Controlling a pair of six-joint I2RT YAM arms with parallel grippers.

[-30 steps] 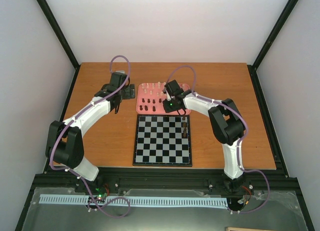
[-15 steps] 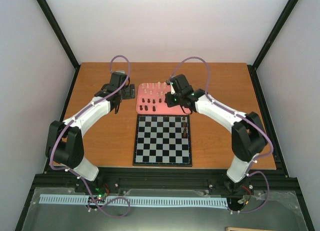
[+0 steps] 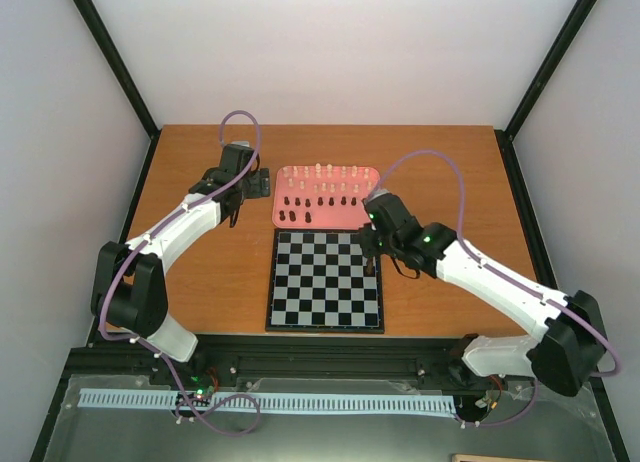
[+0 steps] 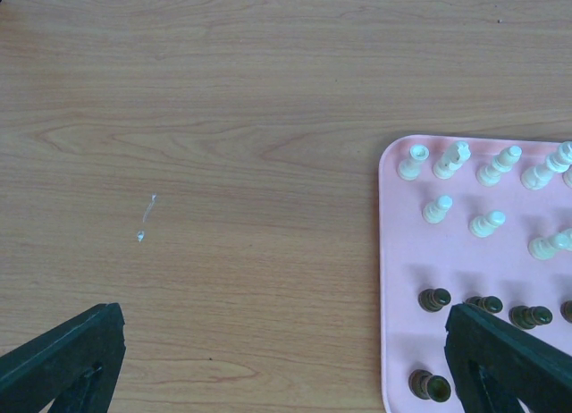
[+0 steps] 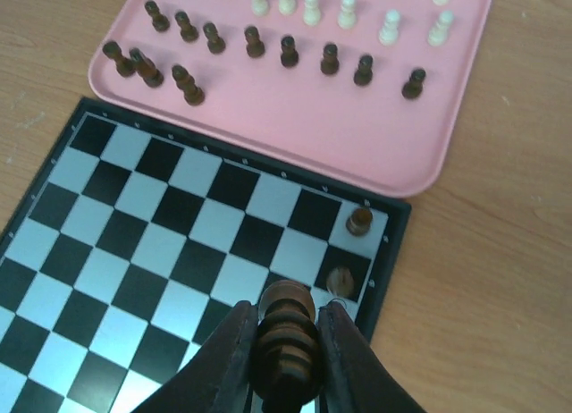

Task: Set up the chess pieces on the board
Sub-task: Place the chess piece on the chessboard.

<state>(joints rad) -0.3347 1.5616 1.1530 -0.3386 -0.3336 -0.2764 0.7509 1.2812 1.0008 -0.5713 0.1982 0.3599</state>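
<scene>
The board (image 3: 325, 280) lies in front of the pink tray (image 3: 345, 218). My right gripper (image 3: 372, 249) hangs over the board's right column, shut on a dark chess piece (image 5: 286, 341) held upright between its fingers. Just beyond it, two dark pieces (image 5: 359, 221) (image 5: 340, 280) stand on the two far squares of that column. Rows of dark pieces (image 5: 255, 42) and cream pieces (image 5: 349, 11) stand on the tray (image 5: 357, 136). My left gripper (image 4: 286, 377) is open over bare wood at the tray's left edge (image 4: 398, 279), with its right finger (image 4: 509, 359) close to the tray.
The wooden table (image 3: 200, 262) stretches to both sides of the board. Black frame posts (image 3: 110, 57) and white walls close in the back and sides. My right arm's elbow (image 3: 570, 347) reaches toward the table's near right corner.
My right gripper has come from above the tray toward me, onto the board's right column, carrying the dark piece. Its arm has swung out to the right. The left arm has not moved.
</scene>
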